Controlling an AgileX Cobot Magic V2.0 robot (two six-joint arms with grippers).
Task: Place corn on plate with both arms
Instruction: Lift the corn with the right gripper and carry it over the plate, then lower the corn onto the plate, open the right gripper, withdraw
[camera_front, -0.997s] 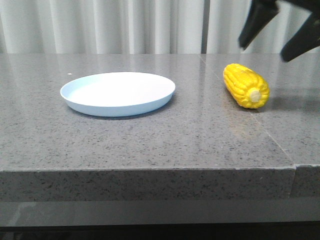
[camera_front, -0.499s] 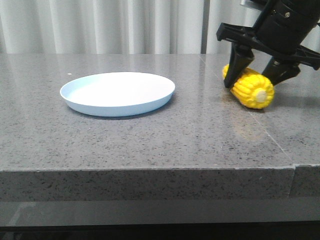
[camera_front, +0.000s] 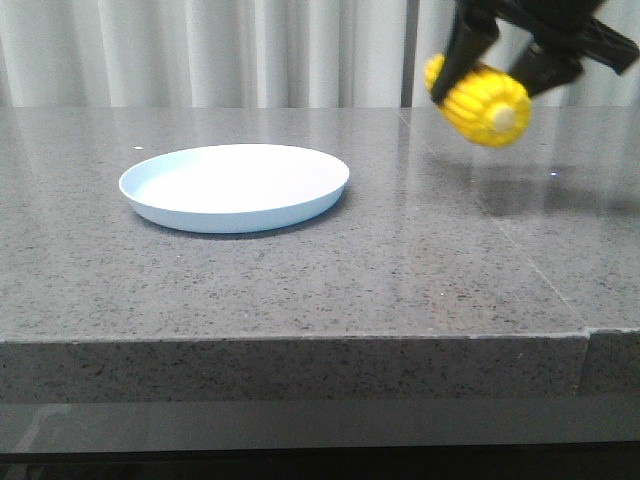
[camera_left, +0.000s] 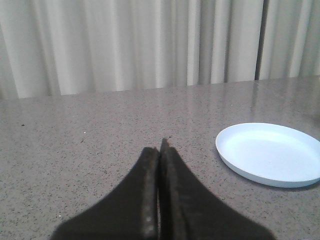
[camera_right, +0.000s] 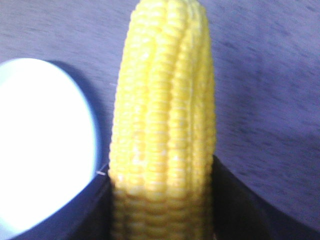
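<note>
The right claw is clamped on the corn, one dark finger pressed to each long flank of the cob, which hangs clear of the counter at about 2 o'clock in the front view with its pale stub end turned toward the camera. From the right wrist the corn runs straight out between the fingers, and the plate shows just beside it, lower down. In the front view the plate rests at about 10 o'clock, well apart from the cob, with bare counter lying between them and in front, out to the near edge; a seam crosses the stone on the right. The left claw has its fingers pressed together, holding nothing, high over the counter with the plate near at 3 o'clock.
</note>
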